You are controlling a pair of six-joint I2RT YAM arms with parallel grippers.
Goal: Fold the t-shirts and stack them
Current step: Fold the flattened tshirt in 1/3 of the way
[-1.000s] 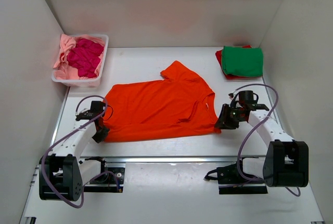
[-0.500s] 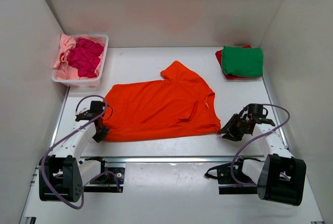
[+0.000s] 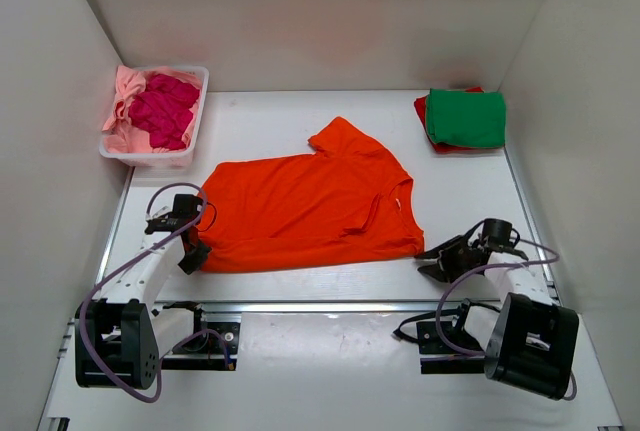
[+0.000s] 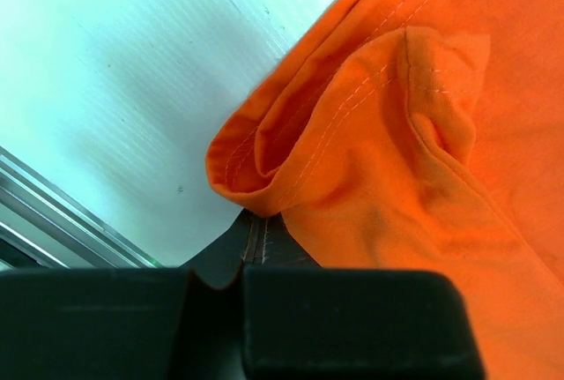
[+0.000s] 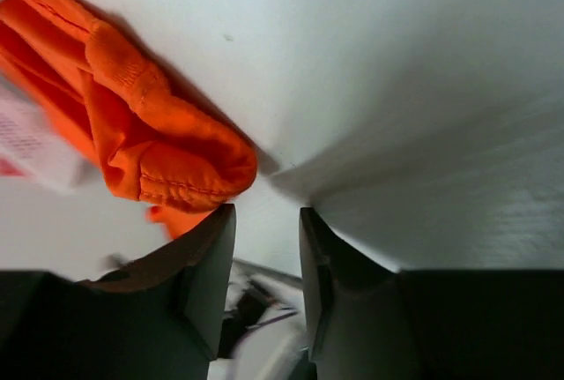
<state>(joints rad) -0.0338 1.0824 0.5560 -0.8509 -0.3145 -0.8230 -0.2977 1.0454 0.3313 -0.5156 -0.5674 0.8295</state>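
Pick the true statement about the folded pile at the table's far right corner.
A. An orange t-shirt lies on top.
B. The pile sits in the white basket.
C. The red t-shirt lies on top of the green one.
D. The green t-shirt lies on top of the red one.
D: the green t-shirt lies on top, and only the edge of the red t-shirt shows beneath it along its left side.
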